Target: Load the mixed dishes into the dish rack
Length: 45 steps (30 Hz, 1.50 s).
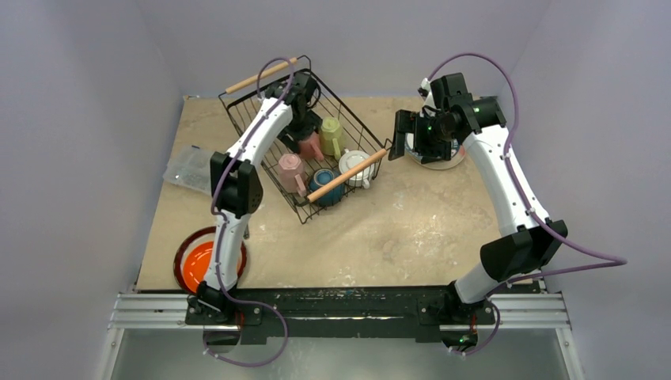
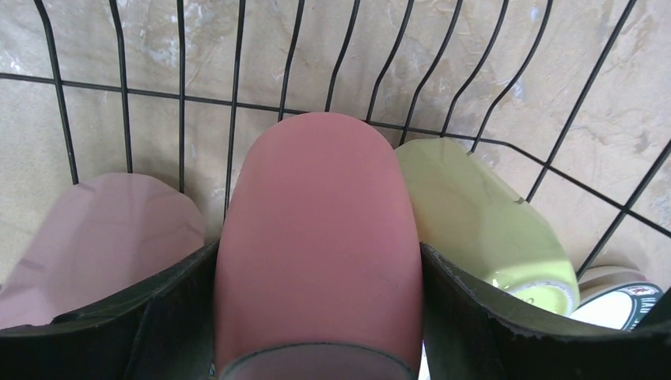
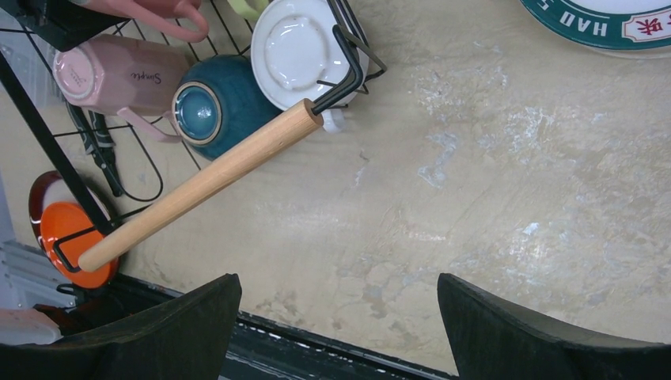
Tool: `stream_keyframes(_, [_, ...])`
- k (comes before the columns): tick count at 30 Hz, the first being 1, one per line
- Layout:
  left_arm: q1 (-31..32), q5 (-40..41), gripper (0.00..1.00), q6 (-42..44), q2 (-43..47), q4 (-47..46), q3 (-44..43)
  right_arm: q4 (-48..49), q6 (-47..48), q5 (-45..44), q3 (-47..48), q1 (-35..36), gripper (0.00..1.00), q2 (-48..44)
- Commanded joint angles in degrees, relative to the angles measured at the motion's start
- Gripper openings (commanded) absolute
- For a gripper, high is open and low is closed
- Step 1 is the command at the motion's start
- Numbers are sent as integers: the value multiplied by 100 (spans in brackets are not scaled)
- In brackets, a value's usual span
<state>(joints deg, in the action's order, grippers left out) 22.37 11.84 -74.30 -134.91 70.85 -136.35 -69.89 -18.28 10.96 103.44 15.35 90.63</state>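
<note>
If it is let go too high, the pink mug (image 2: 316, 237) could drop and knock the yellow-green mug (image 2: 475, 222) just right of the left claw (image 2: 316, 317), or the paler pink mug (image 2: 103, 237) to its left. Whether it rests on the dish rack (image 2: 233, 119) floor is hard to tell. The left claw is clamped on that mug inside the rack. The right claw (image 3: 340, 332) gapes wide and empty over the counter (image 3: 475, 198), with a teal-rimmed plate (image 3: 601, 20) beyond it.

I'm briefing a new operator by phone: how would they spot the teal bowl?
Find the black wire dish rack on the table and go to its nearer wooden handle. Beside that handle, the teal bowl lies between a pale pink mug and a white cup. It alone is dark blue-green.
</note>
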Motion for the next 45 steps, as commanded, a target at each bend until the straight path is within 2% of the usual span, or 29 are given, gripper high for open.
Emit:
stream_keyframes(1, [121, -242, 0, -186, 106, -162, -5, 39, 106, -117, -51, 0, 96, -25])
stream_keyframes(4, [168, -339, 15, -146, 63, -121, 4, 46, 112, -137, -45, -2, 96, -58])
stream_keyframes(7, [218, -324, 41, -61, 66, -103, -1, 54, 108, -145, -61, 0, 96, -93])
stream_keyframes(11, [237, -324, 53, 84, 115, -102, 5, 63, 122, -164, -73, 2, 96, -149])
stream_keyframes(15, [241, -298, 71, 207, 228, -94, 58, 76, 123, -139, -68, 2, 96, -180])
stream_keyframes(23, [290, -352, 95, 461, 418, -239, 241, 89, 123, -103, -133, 1, 96, -309])
stream_keyframes(27, [310, -366, 100, 642, 499, -291, 291, 87, 115, -97, -178, 2, 96, -377])
stream_keyframes(37, [329, -489, 99, 1409, 945, -435, 105, 99, 97, -59, -201, -2, 96, -491])
stream_keyframes(45, [324, -742, 98, 2344, 1989, -486, 444, 195, 174, -30, -420, 8, 96, -682])
